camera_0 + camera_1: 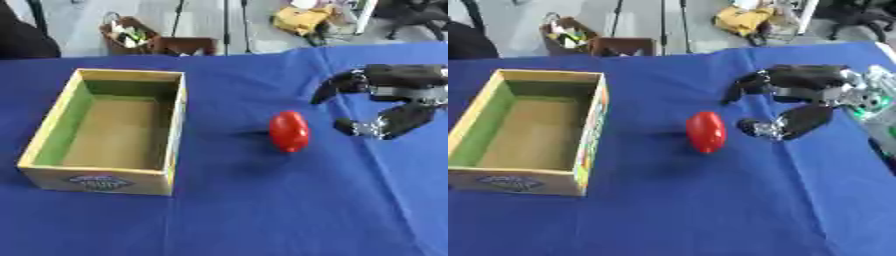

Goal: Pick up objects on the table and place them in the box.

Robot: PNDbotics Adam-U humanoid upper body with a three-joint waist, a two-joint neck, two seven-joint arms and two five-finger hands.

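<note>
A red egg-shaped object (289, 131) lies on the blue tablecloth near the middle. To its left stands an open cardboard box (179, 115) with a green inner wall, nothing visible inside. My right hand (802, 87) comes in from the right and hovers just right of the red object, apart from it. Its fingers (745, 85) and thumb (785, 125) are spread wide toward the object, holding nothing. My left hand shows in neither view.
The blue cloth (262, 210) covers the table, with its far edge at the top. Beyond that edge on the floor stand a basket (127, 35), a brown box (184, 46), stand legs and a yellow object (302, 19).
</note>
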